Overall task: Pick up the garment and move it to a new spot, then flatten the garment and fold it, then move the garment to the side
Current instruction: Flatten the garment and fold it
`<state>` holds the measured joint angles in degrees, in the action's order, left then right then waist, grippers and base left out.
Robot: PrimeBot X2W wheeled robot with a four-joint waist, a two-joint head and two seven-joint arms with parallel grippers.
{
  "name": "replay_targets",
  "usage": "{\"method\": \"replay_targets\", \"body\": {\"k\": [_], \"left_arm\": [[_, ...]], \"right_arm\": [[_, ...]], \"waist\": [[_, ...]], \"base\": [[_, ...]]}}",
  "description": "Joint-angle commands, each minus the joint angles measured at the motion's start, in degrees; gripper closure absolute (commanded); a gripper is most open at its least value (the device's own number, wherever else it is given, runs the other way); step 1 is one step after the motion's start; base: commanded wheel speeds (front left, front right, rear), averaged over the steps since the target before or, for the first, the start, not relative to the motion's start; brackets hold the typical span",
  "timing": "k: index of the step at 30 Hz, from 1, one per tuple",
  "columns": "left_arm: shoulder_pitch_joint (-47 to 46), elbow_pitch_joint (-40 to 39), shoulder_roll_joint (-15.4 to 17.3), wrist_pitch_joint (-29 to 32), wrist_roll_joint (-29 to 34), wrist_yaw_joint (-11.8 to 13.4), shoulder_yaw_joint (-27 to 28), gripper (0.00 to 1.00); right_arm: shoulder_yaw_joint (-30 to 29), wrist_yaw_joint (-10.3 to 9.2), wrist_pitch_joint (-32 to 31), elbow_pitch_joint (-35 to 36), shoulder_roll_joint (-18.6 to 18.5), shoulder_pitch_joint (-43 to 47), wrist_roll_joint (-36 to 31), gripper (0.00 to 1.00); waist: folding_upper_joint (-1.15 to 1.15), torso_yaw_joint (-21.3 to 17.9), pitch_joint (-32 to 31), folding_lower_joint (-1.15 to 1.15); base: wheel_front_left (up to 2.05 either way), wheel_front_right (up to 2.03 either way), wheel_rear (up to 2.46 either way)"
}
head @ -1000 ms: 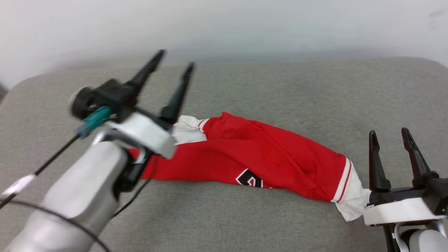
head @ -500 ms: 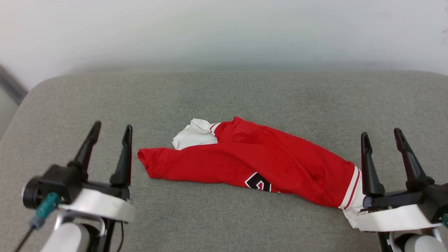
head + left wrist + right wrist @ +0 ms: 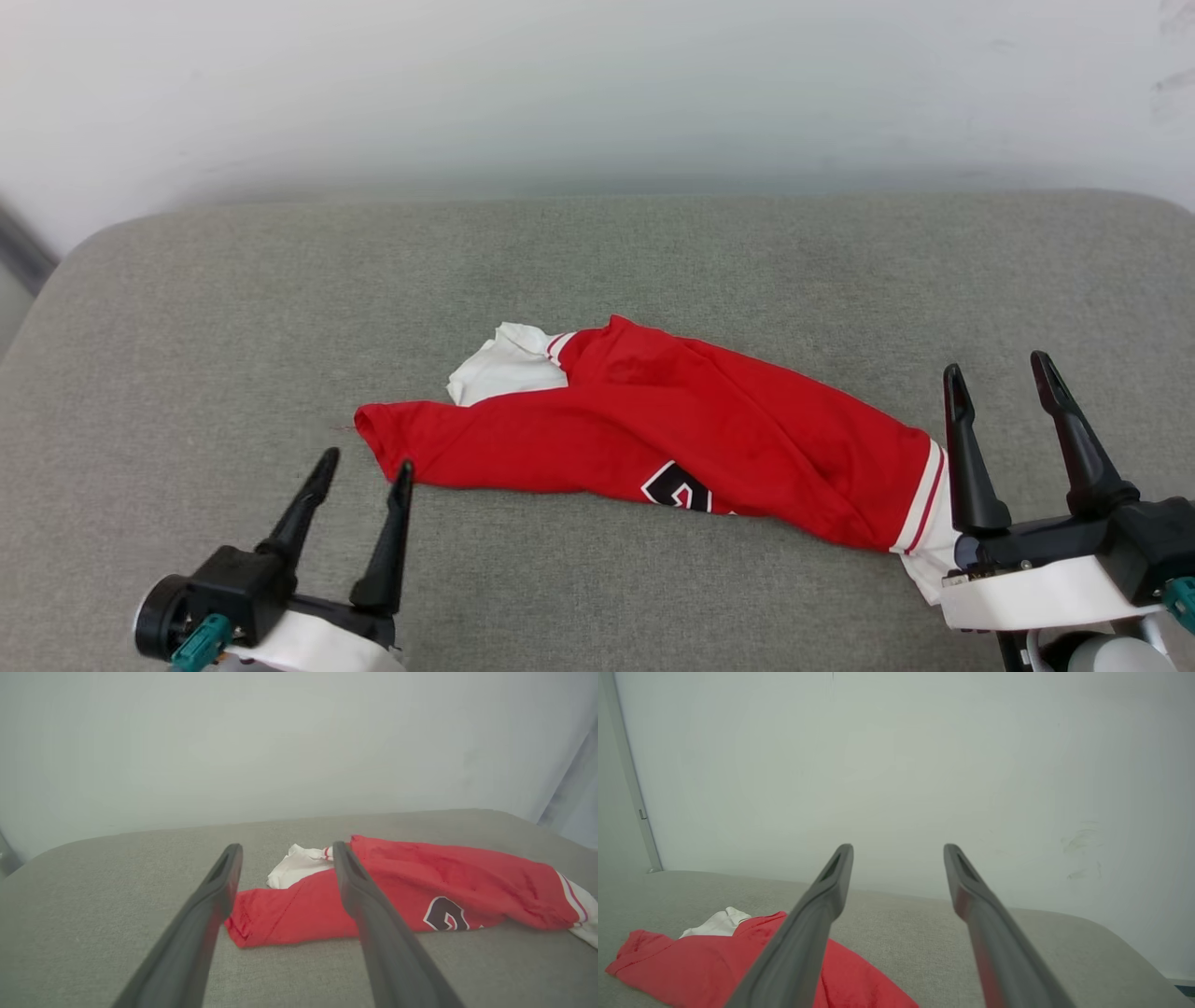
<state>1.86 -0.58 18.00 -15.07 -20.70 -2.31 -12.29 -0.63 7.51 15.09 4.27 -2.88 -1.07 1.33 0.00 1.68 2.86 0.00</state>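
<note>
Fingers (image 3: 390, 532) spread and empty, left end effector (image 3: 369, 458) and right end effector (image 3: 995, 362) are raised — flanking the garment (image 3: 653, 429).

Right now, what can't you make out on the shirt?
- Print on the shirt: head view, it wraps under the near fold; one partial character shows.
- Sleeve end: head view, behind the right claw base; left wrist view, cut by the right edge.
- Right wrist view: bottom edge cuts the shirt.

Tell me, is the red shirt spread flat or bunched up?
Bunched up: the garment lies as a long rumpled strip on the grey cushion, creased lengthwise, its black print only partly showing.
</note>
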Motion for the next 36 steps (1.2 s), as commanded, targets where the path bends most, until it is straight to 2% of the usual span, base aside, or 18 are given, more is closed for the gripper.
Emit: {"method": "replay_targets", "body": {"k": [1,4,8,9,10,15,22,34,35,36], "left_arm": [[-1.1,0.3,0.3,-0.1,-0.1,-0.6,-0.1,0.00],[-3.6,0.5,1.9,3.1,0.1,-1.6,-1.2,0.00],[-8.0,0.3,4.0,13.0,-1.3,-2.6,-2.5,0.00],[-8.0,0.3,4.0,13.0,-1.3,-2.6,-2.5,0.00],[-10.3,0.1,5.0,19.1,-2.6,-3.0,-3.2,0.00],[-15.5,0.6,8.5,33.0,-5.6,-3.9,-5.3,0.00],[-19.1,4.0,11.2,41.0,-6.8,-4.4,-7.1,0.00],[-21.7,13.6,11.7,42.0,-6.2,-4.8,-11.2,0.00],[-21.6,14.4,11.6,42.3,-6.7,-4.9,-11.9,0.27],[-21.3,14.9,11.5,42.7,-7.3,-5.0,-12.8,0.95]], "right_arm": [[0.1,-0.04,0.1,0.1,0.0,0.6,-0.3,0.00],[0.3,-0.04,0.1,0.2,0.0,0.4,-0.8,0.00],[0.7,-0.04,0.1,0.6,0.0,-0.6,-1.6,0.00],[0.7,-0.04,0.1,0.6,0.0,-0.6,-1.6,0.00],[0.6,-0.04,0.1,0.7,0.0,-1.1,-1.9,0.00],[0.4,-0.04,0.1,1.1,0.0,-2.2,-2.6,0.00],[0.9,-0.04,0.1,1.4,0.0,-3.4,-3.3,0.00],[0.4,-0.04,0.1,1.4,0.0,-4.1,-3.7,0.00],[0.4,-0.04,0.1,1.4,0.0,-4.1,-3.7,0.00],[0.5,-0.04,0.1,1.2,0.0,-4.1,-3.8,0.00]], "waist": [[0.00,-0.3,0.4,0.00],[0.00,-0.8,1.6,0.00],[0.00,-1.5,4.3,0.00],[0.00,-1.5,4.3,0.00],[0.00,-1.9,5.8,0.00],[0.00,-3.0,9.7,0.00],[0.00,-4.5,13.2,0.00],[0.00,-4.7,16.1,0.00],[0.00,-4.6,16.0,0.00],[0.00,-4.5,15.9,0.00]], "base": [[0.00,0.00,0.00],[0.00,0.00,0.00],[0.00,0.00,0.00],[0.00,0.00,0.00],[0.00,0.00,0.00],[0.00,0.00,0.00],[0.00,0.00,0.00],[0.00,0.00,0.00],[0.00,0.00,0.00],[0.00,0.00,0.00]]}}
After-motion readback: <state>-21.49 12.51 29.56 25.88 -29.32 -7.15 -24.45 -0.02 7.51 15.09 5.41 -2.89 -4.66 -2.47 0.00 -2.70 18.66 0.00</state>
